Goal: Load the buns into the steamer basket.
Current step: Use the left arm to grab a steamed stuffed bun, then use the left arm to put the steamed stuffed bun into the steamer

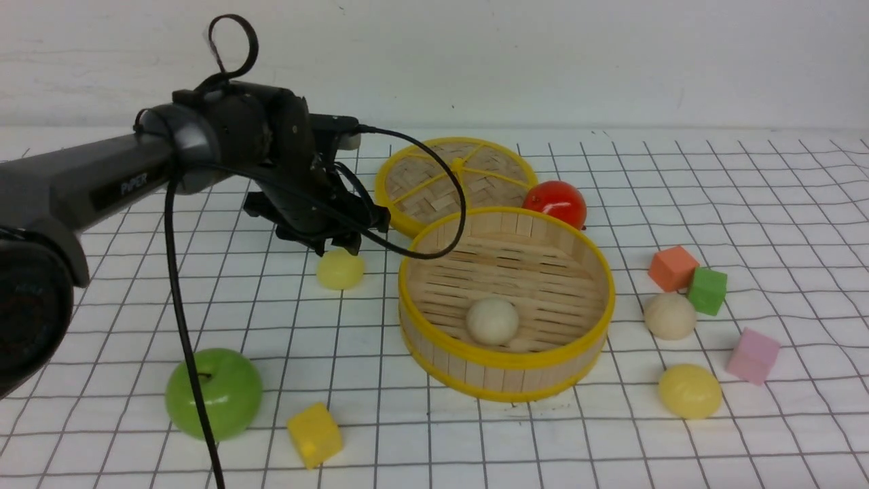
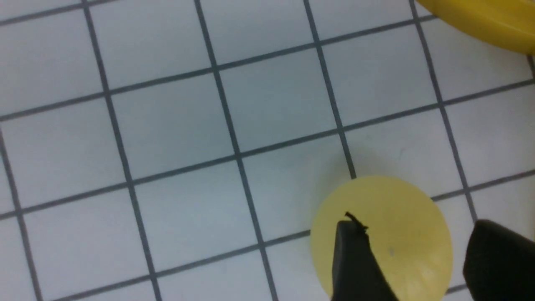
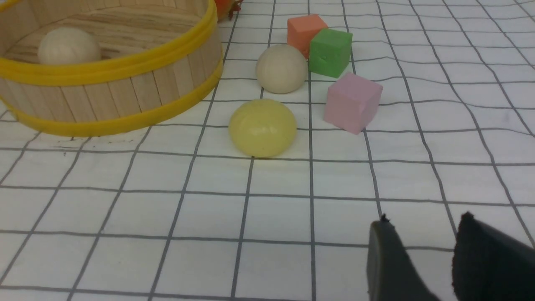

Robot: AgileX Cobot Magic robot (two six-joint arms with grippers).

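Hovering with jaws apart over a yellow bun (image 1: 340, 269) on the table (image 1: 271, 319), between its left edge and the basket (image 1: 502, 358) holding one white bun (image 1: 492, 320), the left gripper (image 2: 414, 225) sits off-centre; closing now might squirt the smooth bun away.

The steamer basket (image 1: 502, 373) is matt slatted wood, the tomato (image 1: 557, 202) glossy, the yellow bun (image 3: 262, 128) smooth and waxy-looking.
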